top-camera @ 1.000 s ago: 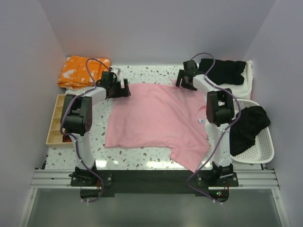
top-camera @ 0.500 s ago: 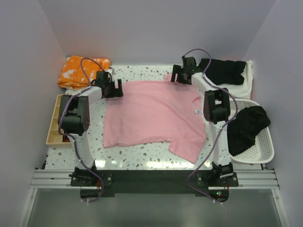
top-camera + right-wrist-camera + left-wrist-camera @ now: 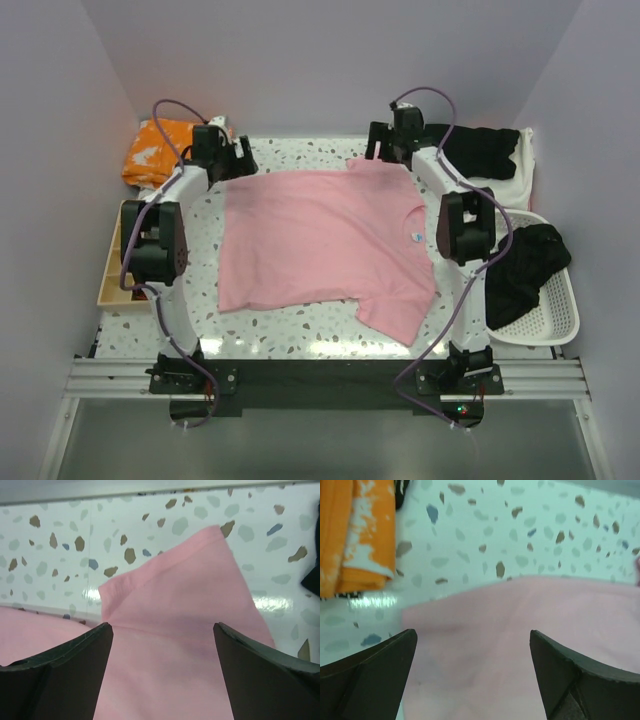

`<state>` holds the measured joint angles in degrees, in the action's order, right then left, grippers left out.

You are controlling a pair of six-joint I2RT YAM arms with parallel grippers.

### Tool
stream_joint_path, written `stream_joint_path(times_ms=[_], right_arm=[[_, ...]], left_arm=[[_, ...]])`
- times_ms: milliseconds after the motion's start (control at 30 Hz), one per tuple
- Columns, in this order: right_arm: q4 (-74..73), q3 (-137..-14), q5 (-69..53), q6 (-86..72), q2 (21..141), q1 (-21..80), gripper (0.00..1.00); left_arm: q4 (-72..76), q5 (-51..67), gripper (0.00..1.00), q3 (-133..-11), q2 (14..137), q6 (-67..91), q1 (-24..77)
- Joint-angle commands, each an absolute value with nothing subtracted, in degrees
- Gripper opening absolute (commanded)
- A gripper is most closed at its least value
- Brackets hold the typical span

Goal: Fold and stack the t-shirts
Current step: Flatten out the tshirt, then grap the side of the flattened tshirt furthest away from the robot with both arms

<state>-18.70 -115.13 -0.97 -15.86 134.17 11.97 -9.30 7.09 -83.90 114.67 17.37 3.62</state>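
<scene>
Near edge: the mounting rail [image 3: 320, 378] ran along the front; a strip of bare terrazzo table [image 3: 300, 325] lay between it and the cloth
Pink t-shirt [image 3: 320, 240]: spread flat at the table's centre, neck toward the right arm [image 3: 462, 225], hem toward the left arm [image 3: 155, 245]; the near sleeve [image 3: 398, 312] trailed toward the front, the far sleeve [image 3: 185, 575] lay at the back
Handling: judged soft, light and limp; it would sag and crease rather than keep its shape, so a pinch at an edge or corner, through 1 or 2 layers, looked better than a grab mid-panel
Right side: a white basket [image 3: 535, 338] held a crumpled black t-shirt [image 3: 520, 270], just beside the right arm
Left side: a wooden tray [image 3: 108, 285] sat beside the left arm
Left gripper [image 3: 472, 675]: jaws wide apart, nothing between them, above the shirt's far left hem corner
Right gripper [image 3: 162, 670]: jaws apart, holding nothing, above the far sleeve
Far edge: little table showed between the shirt and the back wall [image 3: 330, 70]; an orange cloth [image 3: 150, 155] lay at the far left corner, a folded black t-shirt [image 3: 480, 150] on an off-white t-shirt [image 3: 522, 178] at the far right
Open room: the likeliest free path for a fold ran from back to front, over the shirt itself; sideways travel was hemmed in by tray and basket
</scene>
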Motion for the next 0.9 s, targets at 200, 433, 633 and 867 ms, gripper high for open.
stream_joint_path(times_ms=[200, 433, 633, 867], right_arm=[[-20.83, -130.42, 2.72, -16.08, 141.24, 8.0, 0.88], [-21.71, -134.73, 1.67, -18.1, 145.37, 6.15, 0.89], [-20.57, -136.14, 0.53, -18.72, 149.23, 5.89, 0.89], [-21.18, -138.16, -1.49, -18.81, 152.57, 5.71, 0.9]], left_arm=[[-7.27, 13.46, 1.0, -94.37, 125.31, 24.79, -4.57], [-3.69, 13.01, 1.0, -91.5, 124.01, 23.47, -4.57], [-3.61, 13.36, 1.0, -90.0, 124.19, 22.68, -4.57], [-1.86, 16.07, 0.9, -86.49, 123.4, 22.58, -4.57]])
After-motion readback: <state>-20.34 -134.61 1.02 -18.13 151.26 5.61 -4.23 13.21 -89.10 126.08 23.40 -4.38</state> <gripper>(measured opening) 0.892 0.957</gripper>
